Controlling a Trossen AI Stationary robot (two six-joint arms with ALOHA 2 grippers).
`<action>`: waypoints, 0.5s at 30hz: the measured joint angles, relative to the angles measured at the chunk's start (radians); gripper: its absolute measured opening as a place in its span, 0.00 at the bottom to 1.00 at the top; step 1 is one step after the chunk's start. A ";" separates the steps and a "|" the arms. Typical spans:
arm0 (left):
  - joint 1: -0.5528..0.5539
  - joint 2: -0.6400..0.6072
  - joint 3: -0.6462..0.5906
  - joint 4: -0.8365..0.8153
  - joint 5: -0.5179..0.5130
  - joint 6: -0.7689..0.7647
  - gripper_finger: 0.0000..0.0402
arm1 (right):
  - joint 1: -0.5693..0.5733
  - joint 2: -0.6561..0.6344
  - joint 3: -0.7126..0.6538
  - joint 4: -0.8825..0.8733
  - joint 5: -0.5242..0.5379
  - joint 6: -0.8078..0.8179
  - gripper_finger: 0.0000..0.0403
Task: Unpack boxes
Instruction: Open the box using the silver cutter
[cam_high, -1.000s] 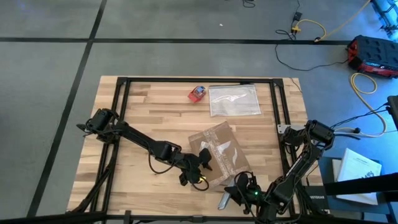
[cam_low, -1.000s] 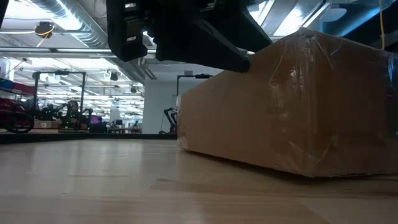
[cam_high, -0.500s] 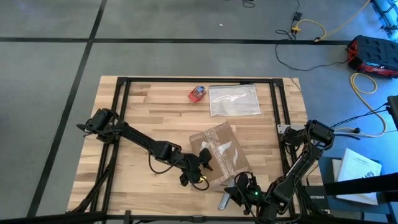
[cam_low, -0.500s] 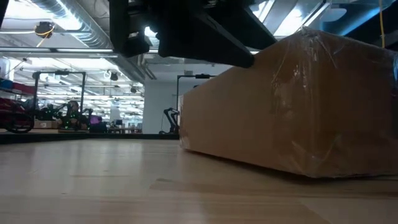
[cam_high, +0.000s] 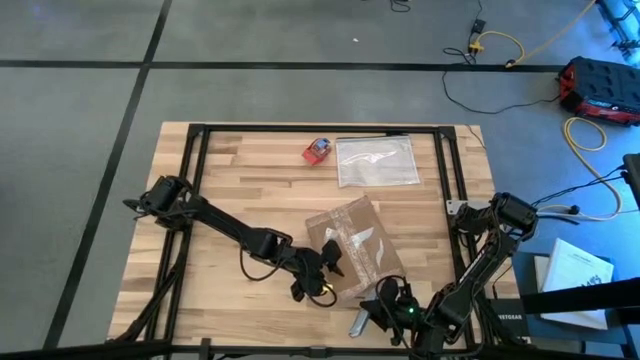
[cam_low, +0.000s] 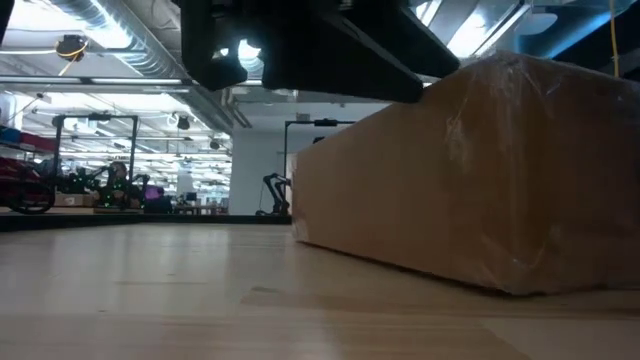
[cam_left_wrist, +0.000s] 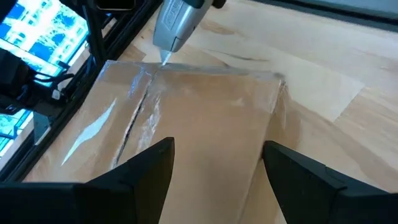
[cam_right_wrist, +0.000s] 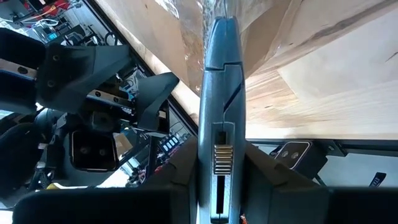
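The brown cardboard box (cam_high: 352, 247) with shiny tape strips lies flat on the wooden table, right of centre. My left gripper (cam_high: 325, 268) is open at the box's near left corner; in the left wrist view its fingers (cam_left_wrist: 149, 171) stand apart over the box top (cam_left_wrist: 205, 130). At the box's near edge, my right gripper (cam_high: 388, 303) is shut on a grey box cutter (cam_high: 358, 322). The cutter's tip (cam_left_wrist: 165, 60) meets the taped seam at the box's edge. My left gripper comes slanting down from the table's left. The underside of a finger meets the box's top edge (cam_low: 420, 95). One finger lies over the top and the other beyond the box's side; whether they pinch anything, I cannot tell. My right gripper pinches the cutter's handle (cam_right_wrist: 221, 155) between its two fingers, the cutter lying across them. It slants down from the table's near right. The cutter's front end (cam_right_wrist: 219, 25) reaches the taped seam of the box, which stays on the table.
A clear plastic bag (cam_high: 377, 160) and a small red-and-blue object (cam_high: 318, 150) lie at the table's far side. A black frame rail (cam_high: 200, 180) runs around the table top. Bare wood lies left of the box.
In the low view the box's near end and the left gripper on it have shifted a little toward the table's right. The cutter stays at the seam.
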 joint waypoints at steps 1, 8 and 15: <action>-0.003 0.004 0.000 -0.001 0.003 -0.003 0.58 | -0.001 0.000 0.000 0.001 -0.001 0.000 0.15; -0.014 0.030 0.000 0.030 0.004 -0.001 0.58 | -0.001 0.000 0.000 0.017 -0.002 -0.004 0.15; -0.013 0.031 0.000 0.052 0.007 -0.006 0.58 | -0.002 0.000 0.000 0.032 -0.008 -0.008 0.15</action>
